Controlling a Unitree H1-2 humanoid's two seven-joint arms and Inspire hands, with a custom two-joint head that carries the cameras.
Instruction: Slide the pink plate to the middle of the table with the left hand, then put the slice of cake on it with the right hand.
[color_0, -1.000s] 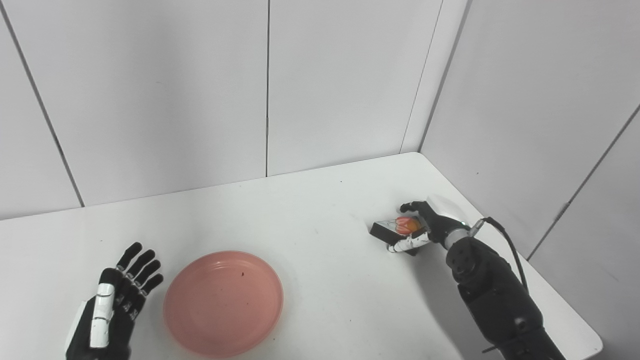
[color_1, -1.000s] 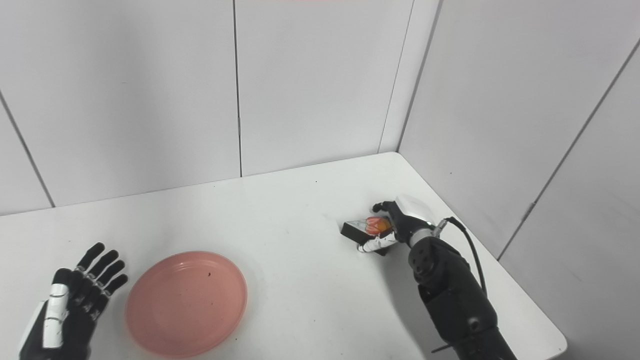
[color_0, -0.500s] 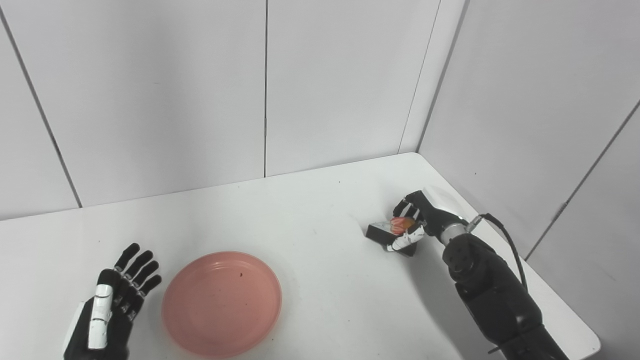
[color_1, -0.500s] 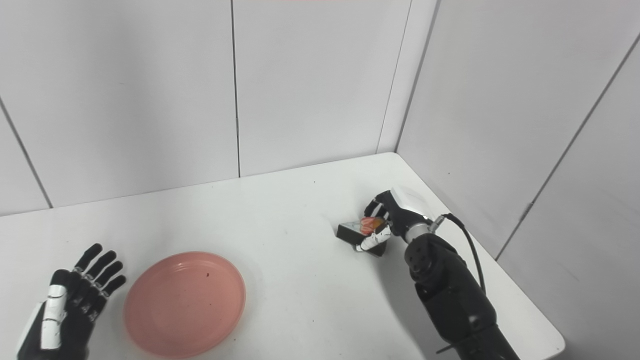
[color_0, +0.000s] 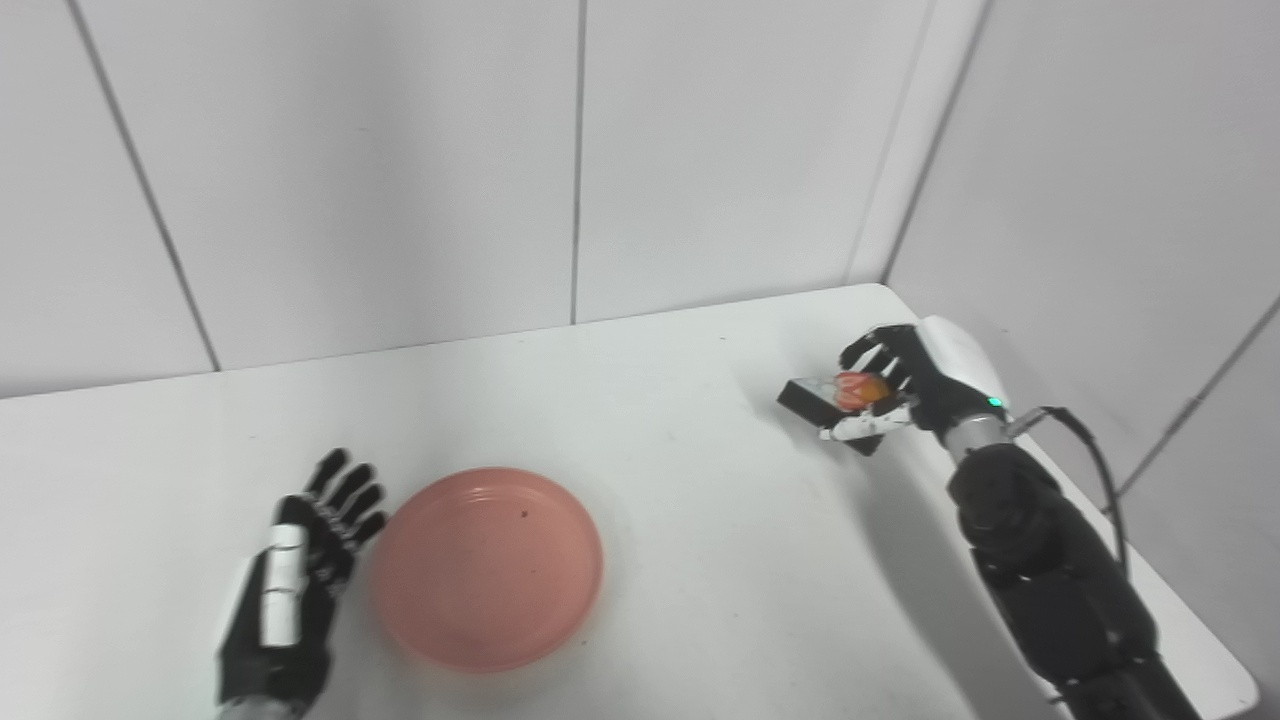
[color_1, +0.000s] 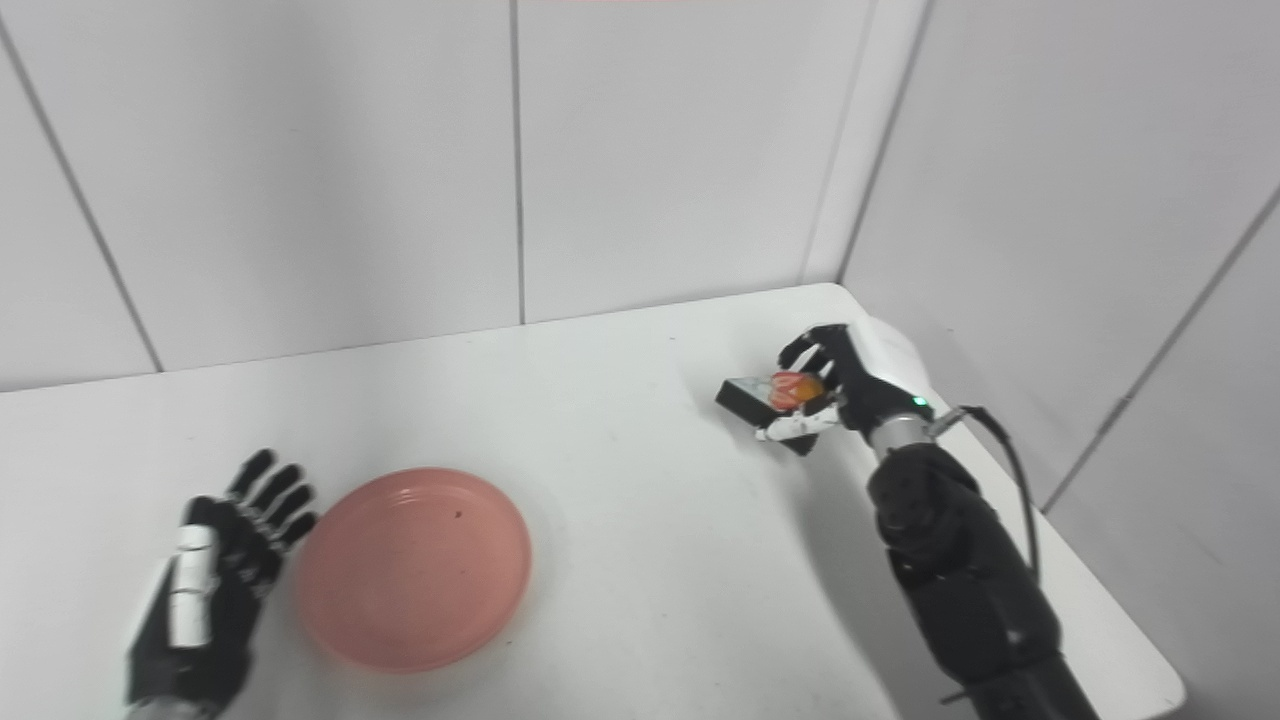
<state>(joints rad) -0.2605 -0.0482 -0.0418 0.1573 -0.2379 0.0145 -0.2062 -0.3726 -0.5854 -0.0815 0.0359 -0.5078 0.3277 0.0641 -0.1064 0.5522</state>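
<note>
Nearest, the left hand (color_0: 290, 580) is held edge-down over the white table (color_0: 690, 560), fingers spread and holding nothing, just beside the pink plate (color_0: 487, 568). Farther back on the right, the right hand (color_0: 915, 385) grasps the slice of cake (color_0: 835, 398), fingers curled over its top, thumb beneath its near edge.

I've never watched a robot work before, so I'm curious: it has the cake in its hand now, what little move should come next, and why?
Probably carry it leftward toward the pink plate. The right hand is shut on the slice of cake, apparently lifted near the table's far right corner, while the plate sits bare beside the open left hand. That gap must be crossed before any lowering.
</note>
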